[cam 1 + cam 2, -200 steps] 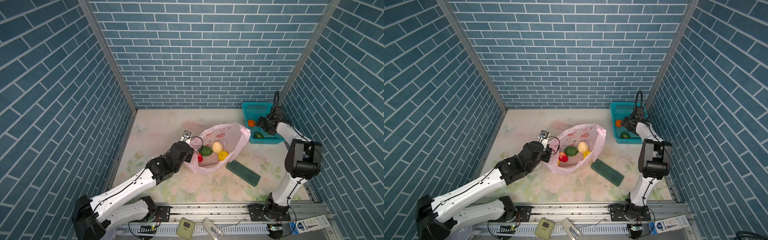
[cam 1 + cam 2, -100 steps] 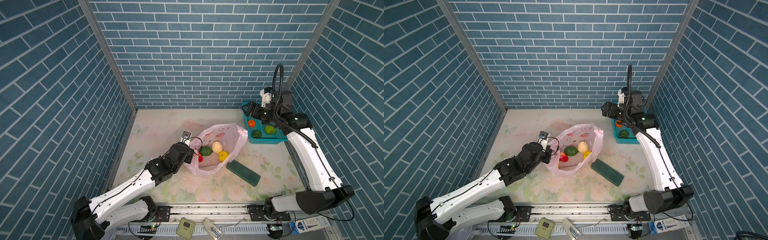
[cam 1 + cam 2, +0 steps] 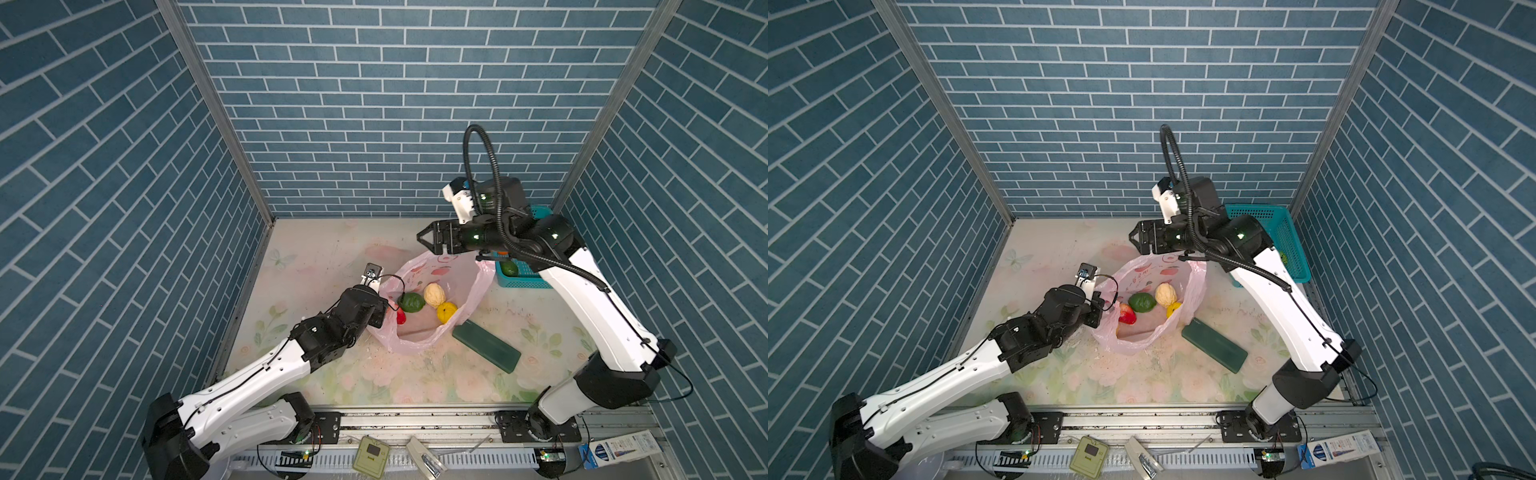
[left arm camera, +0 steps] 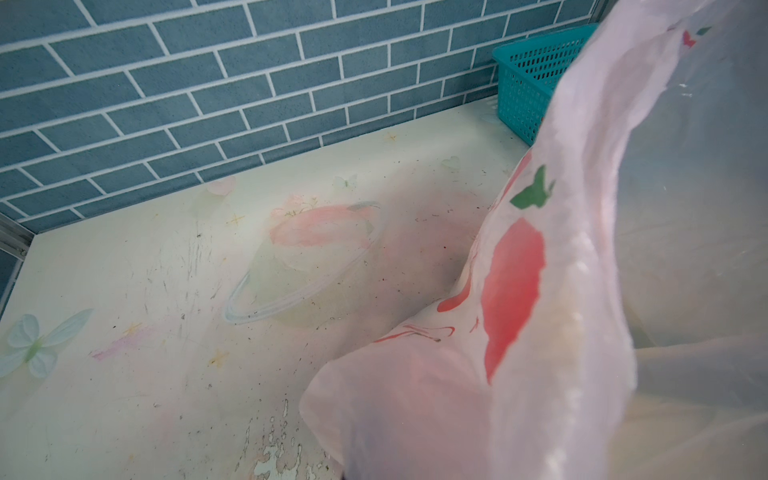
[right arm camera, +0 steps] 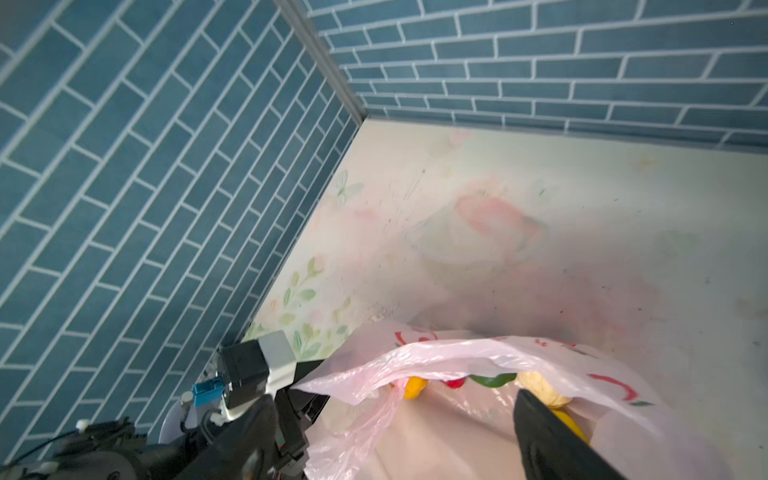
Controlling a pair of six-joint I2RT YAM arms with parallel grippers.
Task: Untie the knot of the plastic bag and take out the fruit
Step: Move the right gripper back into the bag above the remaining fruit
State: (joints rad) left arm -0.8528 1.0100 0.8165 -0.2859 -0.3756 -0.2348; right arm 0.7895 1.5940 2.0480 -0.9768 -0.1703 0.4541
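both top views show the plastic bag [image 3: 473, 286] lying mid-table [image 3: 324, 253], its mouth gaping wide. inside it lie a dark green fruit [image 3: 411, 301] touching a cream-white fruit [image 3: 434, 294], a yellow fruit [image 3: 446, 311] just beside that on the near side, and a red fruit [image 3: 400, 318] against the bag's left wall. my left gripper [image 3: 383, 311] is clenched on the bag's left rim, holding that edge up off the table. my left wrist view is half filled with pink film, so the fingers themselves are hidden there. my right gripper [image 3: 420, 237] hangs in the air above the bag's far rim, fingers spread wide and grasping nothing. a dark green block [image 3: 486, 347] lies flat just beside the bag's near right side. a teal basket [image 3: 521, 283] stands in the far right corner, mostly behind my right arm, with a green fruit [image 3: 509, 268] in it.
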